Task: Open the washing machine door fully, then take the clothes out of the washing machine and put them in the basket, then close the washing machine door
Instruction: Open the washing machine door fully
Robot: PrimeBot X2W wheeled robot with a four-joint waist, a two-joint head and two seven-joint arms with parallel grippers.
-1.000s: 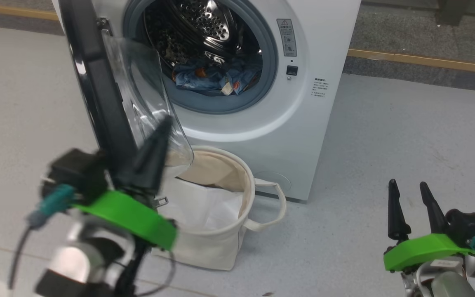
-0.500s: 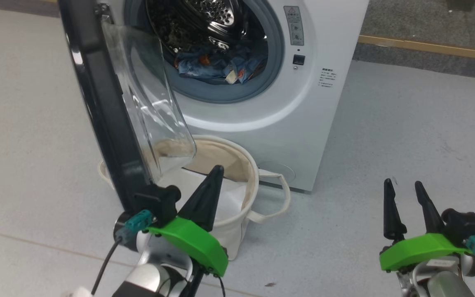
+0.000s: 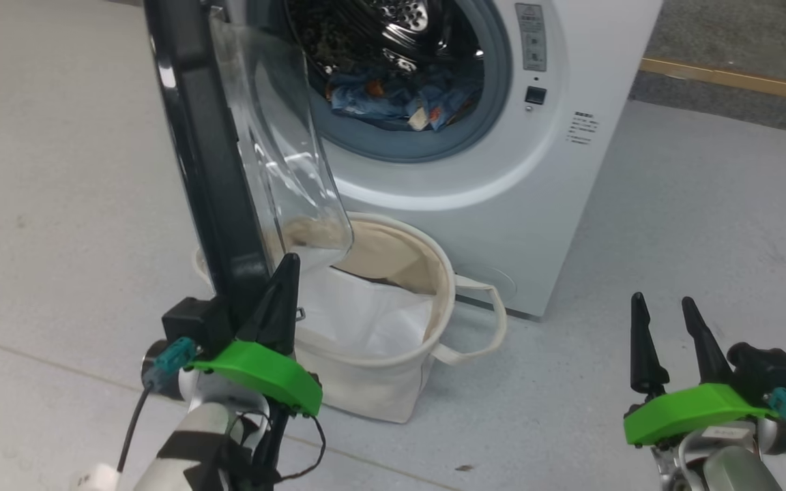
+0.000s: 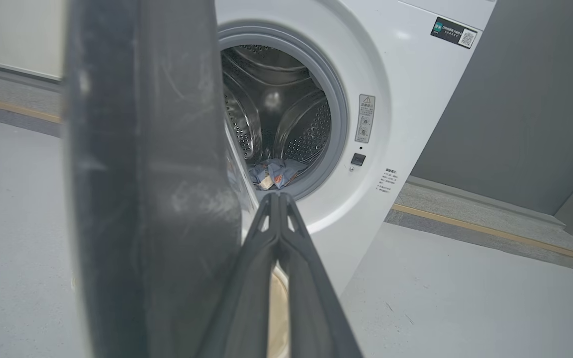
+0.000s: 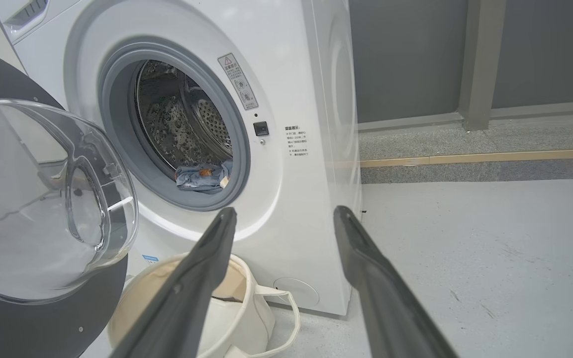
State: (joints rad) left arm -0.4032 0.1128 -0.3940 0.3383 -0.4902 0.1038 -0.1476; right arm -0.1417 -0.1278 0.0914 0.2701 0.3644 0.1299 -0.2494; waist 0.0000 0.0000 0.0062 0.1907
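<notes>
1. Washing machine [image 3: 502, 204]: white front-loader, drum opening exposed.
2. Washing machine door [image 3: 209, 170]: swung out from the machine's front on the opening's left side, seen nearly edge-on. Its glass bowl [image 3: 284, 136] faces the opening.
3. Clothes [image 3: 400, 95]: blue printed bundle lying low inside the machine, just behind the grey seal [image 3: 495, 82].
4. Basket [image 3: 379, 389]: on the floor [image 3: 707, 204] just in front of the machine, below the opening, with a white sheet [image 3: 366, 317] inside.
5. Left gripper [image 3: 289, 266]: fingers pressed together, nothing between them. It is in front of the machine, just beside the door's lower rim. Contact with rim: cannot tell.
6. Right gripper [image 3: 661, 300]: fingers spread apart, empty. It is well out in front of the machine, off its right corner.
</notes>
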